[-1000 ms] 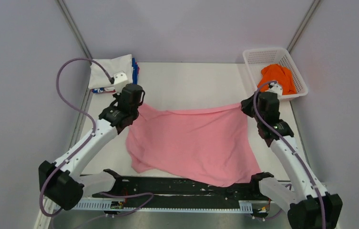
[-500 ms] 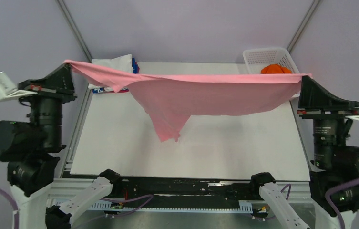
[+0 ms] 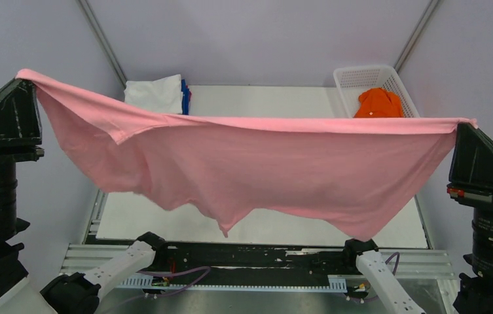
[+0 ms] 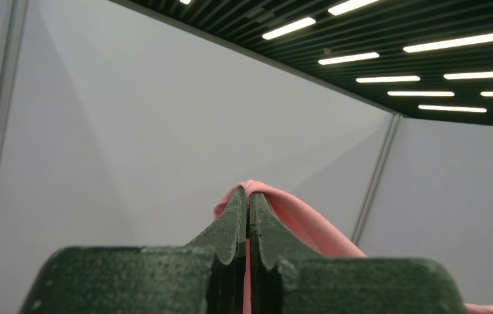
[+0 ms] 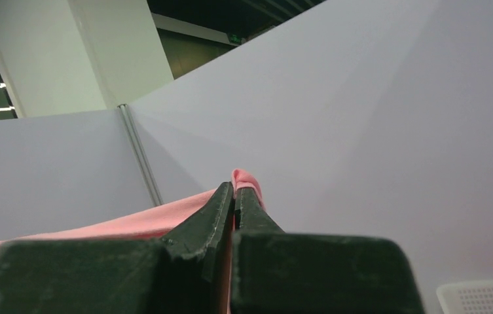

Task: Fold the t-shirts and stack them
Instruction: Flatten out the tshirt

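The light pink t-shirt [image 3: 263, 163] hangs stretched wide in the air between my two grippers, high above the table. My left gripper [image 3: 21, 77] is shut on its left corner; the pink cloth [image 4: 296, 219] shows pinched between the fingertips in the left wrist view [image 4: 249, 196]. My right gripper [image 3: 463, 125] is shut on the right corner, with pink cloth [image 5: 165, 219] showing in the right wrist view [image 5: 234, 191]. The shirt's lower edge sags toward the near table edge. An orange t-shirt [image 3: 378, 103] lies in the basket. A folded white t-shirt [image 3: 155, 93] lies on a blue/red one [image 3: 185, 97] at the back left.
A white mesh basket [image 3: 361, 77] stands at the back right of the white table [image 3: 263, 98]. The arm bases and a black rail [image 3: 250, 258] run along the near edge. Grey walls and metal posts enclose the table.
Both grippers have risen and moved apart toward the camera, lifting the pink t-shirt off the table. It now hangs spread wide and fuller than half a second ago.
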Robot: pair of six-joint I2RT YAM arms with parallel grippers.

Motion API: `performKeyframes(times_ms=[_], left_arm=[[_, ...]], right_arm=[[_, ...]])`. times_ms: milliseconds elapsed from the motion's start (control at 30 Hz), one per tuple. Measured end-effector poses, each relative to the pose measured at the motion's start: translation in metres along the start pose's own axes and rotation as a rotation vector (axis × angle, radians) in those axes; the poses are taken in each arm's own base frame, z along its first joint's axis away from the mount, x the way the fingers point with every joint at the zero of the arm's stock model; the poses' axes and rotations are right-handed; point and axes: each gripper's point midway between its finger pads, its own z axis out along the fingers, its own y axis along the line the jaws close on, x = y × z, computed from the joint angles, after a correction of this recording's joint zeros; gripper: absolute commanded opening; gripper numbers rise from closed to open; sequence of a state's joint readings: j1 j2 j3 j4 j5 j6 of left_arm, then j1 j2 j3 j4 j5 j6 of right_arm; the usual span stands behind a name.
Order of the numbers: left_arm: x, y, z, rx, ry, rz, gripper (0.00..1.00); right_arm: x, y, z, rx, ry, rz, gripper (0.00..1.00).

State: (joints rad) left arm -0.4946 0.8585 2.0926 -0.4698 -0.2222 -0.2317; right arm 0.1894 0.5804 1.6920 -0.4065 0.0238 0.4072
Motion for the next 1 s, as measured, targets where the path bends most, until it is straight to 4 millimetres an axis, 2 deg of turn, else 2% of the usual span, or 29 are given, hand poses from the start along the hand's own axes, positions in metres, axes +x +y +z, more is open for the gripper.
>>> performKeyframes(times_ms=[67, 133, 200, 333, 400, 500, 533, 567, 600, 667, 700, 733, 767, 800, 833, 867, 933, 1000], left_arm=[[0.015, 0.003, 0.005, -0.010, 0.028, 0.023, 0.00], [0.038, 0.013, 0.013, -0.048, 0.064, 0.061, 0.00], [0.076, 0.030, 0.023, -0.122, 0.117, 0.114, 0.00], [0.165, 0.073, 0.042, -0.295, 0.247, 0.258, 0.00], [0.220, 0.097, 0.055, -0.387, 0.322, 0.353, 0.00], [0.319, 0.134, 0.070, -0.486, 0.464, 0.492, 0.01], [0.349, 0.145, 0.073, -0.503, 0.509, 0.524, 0.04], [0.395, 0.162, 0.073, -0.521, 0.584, 0.566, 0.06], [0.432, 0.176, 0.072, -0.531, 0.644, 0.596, 0.08], [0.526, 0.216, 0.054, -0.552, 0.816, 0.669, 0.11], [0.565, 0.233, 0.042, -0.558, 0.891, 0.698, 0.14], [0.606, 0.250, 0.026, -0.560, 0.972, 0.728, 0.25], [0.638, 0.264, 0.012, -0.561, 1.043, 0.754, 0.39], [0.675, 0.279, -0.006, -0.557, 1.125, 0.783, 0.76], [0.702, 0.288, -0.019, -0.549, 1.186, 0.800, 0.88], [0.731, 0.298, -0.033, -0.538, 1.253, 0.819, 0.97], [0.750, 0.304, -0.043, -0.527, 1.306, 0.821, 0.99], [0.757, 0.302, -0.039, -0.515, 1.322, 0.810, 1.00]], right_arm=[[0.015, -0.008, 0.003, 0.022, 0.031, -0.004, 0.00], [0.037, -0.023, 0.007, 0.067, 0.075, -0.009, 0.00], [0.065, -0.043, 0.010, 0.132, 0.127, -0.015, 0.00], [0.140, -0.098, 0.009, 0.307, 0.261, -0.029, 0.00], [0.183, -0.130, 0.006, 0.408, 0.332, -0.044, 0.00], [0.257, -0.181, -0.004, 0.569, 0.461, -0.079, 0.00], [0.286, -0.201, -0.011, 0.633, 0.513, -0.096, 0.00], [0.309, -0.217, -0.017, 0.683, 0.558, -0.112, 0.00], [0.336, -0.235, -0.026, 0.737, 0.611, -0.132, 0.01], [0.388, -0.270, -0.046, 0.833, 0.724, -0.169, 0.04], [0.416, -0.290, -0.058, 0.882, 0.789, -0.186, 0.07], [0.439, -0.306, -0.068, 0.919, 0.845, -0.195, 0.10], [0.459, -0.322, -0.078, 0.956, 0.893, -0.202, 0.18], [0.476, -0.335, -0.087, 0.984, 0.935, -0.208, 0.30], [0.494, -0.349, -0.097, 1.015, 0.988, -0.216, 0.50], [0.506, -0.357, -0.101, 1.035, 1.017, -0.217, 0.62], [0.527, -0.370, -0.103, 1.048, 1.068, -0.214, 0.76], [0.534, -0.371, -0.094, 1.033, 1.075, -0.197, 0.89]])
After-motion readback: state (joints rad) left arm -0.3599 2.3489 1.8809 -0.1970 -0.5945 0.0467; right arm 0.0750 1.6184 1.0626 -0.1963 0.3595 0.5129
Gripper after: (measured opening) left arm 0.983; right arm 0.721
